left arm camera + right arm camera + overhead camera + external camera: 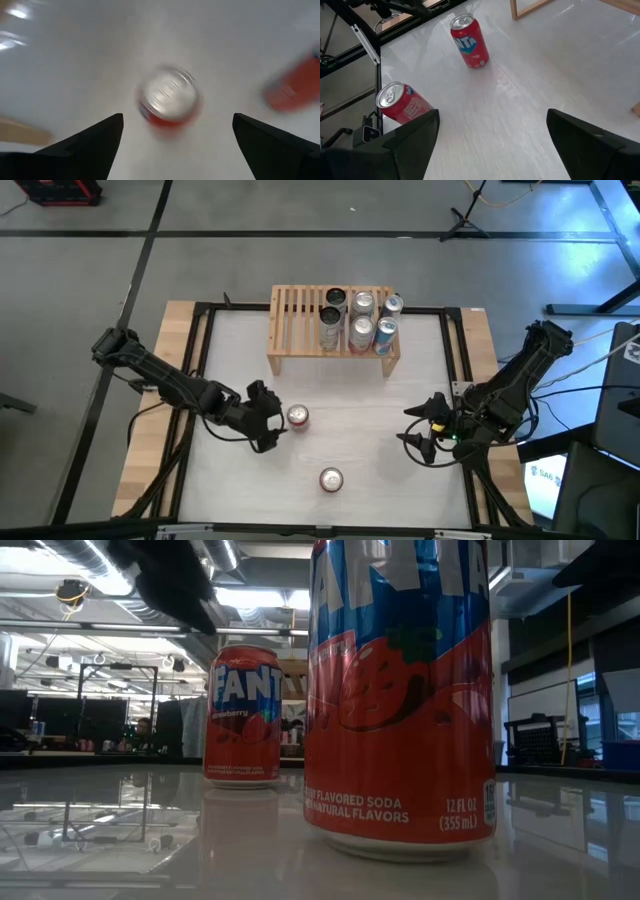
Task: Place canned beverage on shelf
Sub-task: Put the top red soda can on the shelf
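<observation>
High view shows the white table (330, 370) from above, with the shelf (300, 320) in the upper middle of the frame. On its slatted top stand six cans (358, 320), gathered on the right half of the shelf in three columns of two. Two red cans stand on the table itself. One red can (298, 417) is at the center left of the frame, and the left gripper (274, 423) is just beside it, on its left side. Its fingers are spread apart and they do not hold anything; the can stands between them or just in front of them, I cannot tell which. The left wrist view looks down on the silver top of this can (168, 96), and the two dark fingers (90, 145) are wide open at the lower corners of the frame.

A second red can (331, 479) stands at the lower middle of the high view, well apart from both grippers. The right gripper (418, 426) waits at the right side of the table, also spread open and empty. In the low view the two red cans (400, 690) fill the frame, one near and one farther at its left.
</observation>
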`<state>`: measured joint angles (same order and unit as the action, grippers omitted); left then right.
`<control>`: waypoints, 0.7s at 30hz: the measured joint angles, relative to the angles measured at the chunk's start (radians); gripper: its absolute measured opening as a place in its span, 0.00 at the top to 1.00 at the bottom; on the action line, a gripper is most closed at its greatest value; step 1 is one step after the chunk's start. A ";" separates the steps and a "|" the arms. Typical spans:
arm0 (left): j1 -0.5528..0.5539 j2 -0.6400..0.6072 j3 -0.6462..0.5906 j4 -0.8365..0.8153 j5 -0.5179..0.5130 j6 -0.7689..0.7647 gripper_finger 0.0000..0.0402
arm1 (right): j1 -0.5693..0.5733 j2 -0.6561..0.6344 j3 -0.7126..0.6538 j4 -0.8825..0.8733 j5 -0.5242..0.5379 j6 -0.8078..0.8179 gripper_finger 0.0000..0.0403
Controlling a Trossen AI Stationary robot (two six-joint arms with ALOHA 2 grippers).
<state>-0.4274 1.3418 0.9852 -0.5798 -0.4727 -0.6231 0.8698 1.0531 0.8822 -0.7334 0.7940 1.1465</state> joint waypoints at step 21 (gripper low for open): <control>-0.078 -0.002 -0.270 0.726 0.353 -0.188 0.09 | 0.000 0.000 0.000 -0.027 0.026 0.000 0.11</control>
<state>-0.5056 1.3396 0.7151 0.1458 -0.1199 -0.8108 0.8696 1.0531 0.8822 -0.7606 0.8198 1.1461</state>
